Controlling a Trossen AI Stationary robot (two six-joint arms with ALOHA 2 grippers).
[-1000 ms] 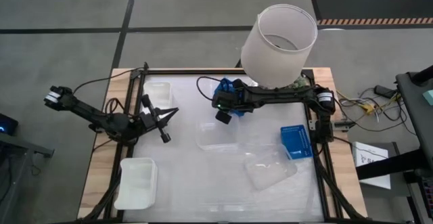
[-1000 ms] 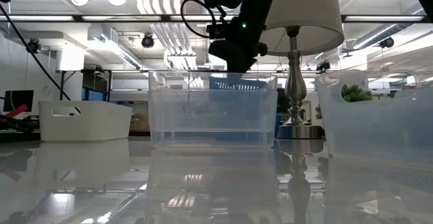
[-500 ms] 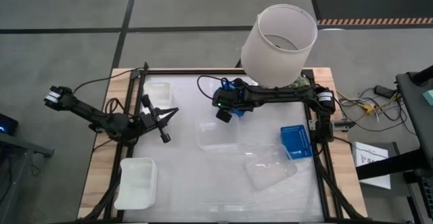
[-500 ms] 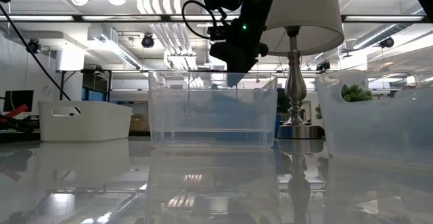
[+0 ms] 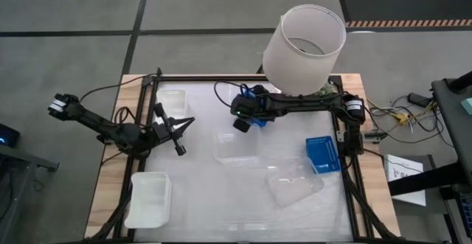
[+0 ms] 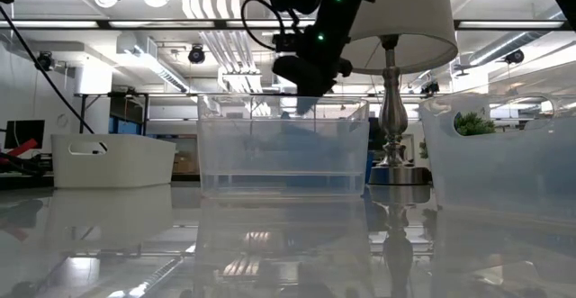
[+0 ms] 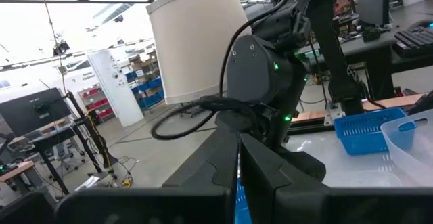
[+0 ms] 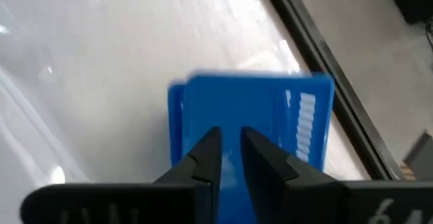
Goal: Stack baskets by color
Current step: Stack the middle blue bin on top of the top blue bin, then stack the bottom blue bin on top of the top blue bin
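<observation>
Hovering over the blue basket at the far edge of the surface, the right claw is standing with its fingers narrowly parted just above the basket, gripping nothing that can be seen. Judging from this, a slip is looming: the fingers are lining up on a thin mesh wall, and a closure slightly off the rim would be pushing the basket toward the frame rail rather than taking it. The lampshade is crowding the right arm from above, so any lift is risking a knock against it. A second blue basket is lying near the right edge, well apart, with a clear basket sitting between the two and another clear one just beside the second blue. White baskets and are resting at the left. The left claw is waiting shut, holding nothing, over the left side.
</observation>
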